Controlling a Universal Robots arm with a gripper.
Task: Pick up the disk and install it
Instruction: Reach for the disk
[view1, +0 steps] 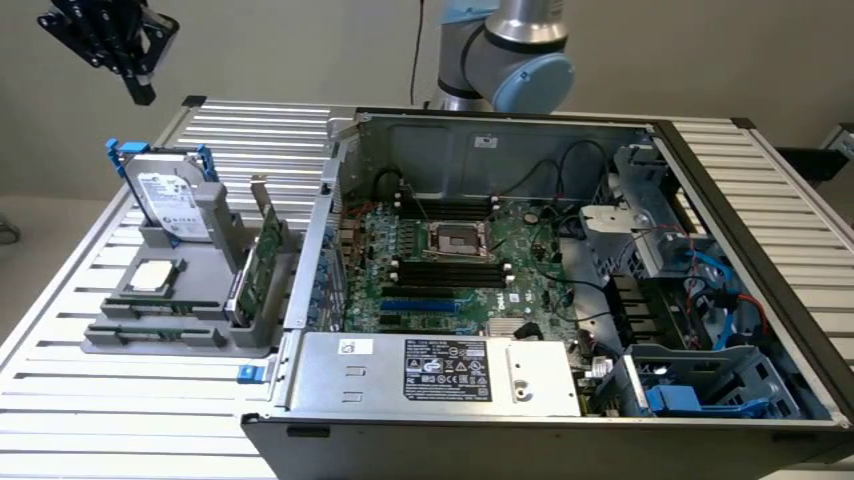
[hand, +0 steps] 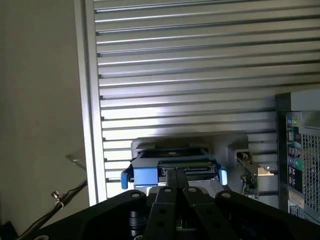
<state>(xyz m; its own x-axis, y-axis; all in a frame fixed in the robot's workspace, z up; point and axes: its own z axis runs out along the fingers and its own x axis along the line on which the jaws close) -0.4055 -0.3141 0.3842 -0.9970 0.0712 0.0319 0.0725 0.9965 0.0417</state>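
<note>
One gripper (view1: 139, 93), fingers shut and empty, hangs above the disk (view1: 176, 205), which stands upright in a grey rack (view1: 160, 338) beside the computer case (view1: 507, 150). Probably rigid, weighty and smooth; best gripped across its blue frame (view1: 123, 152).

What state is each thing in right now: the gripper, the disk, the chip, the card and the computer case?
gripper: shut, empty, above the disk and apart from it.
disk: standing upright in the grey holder, not gripped.
chip: lying flat on the holder.
card: standing on edge in the holder.
computer case: open, board exposed.
</note>
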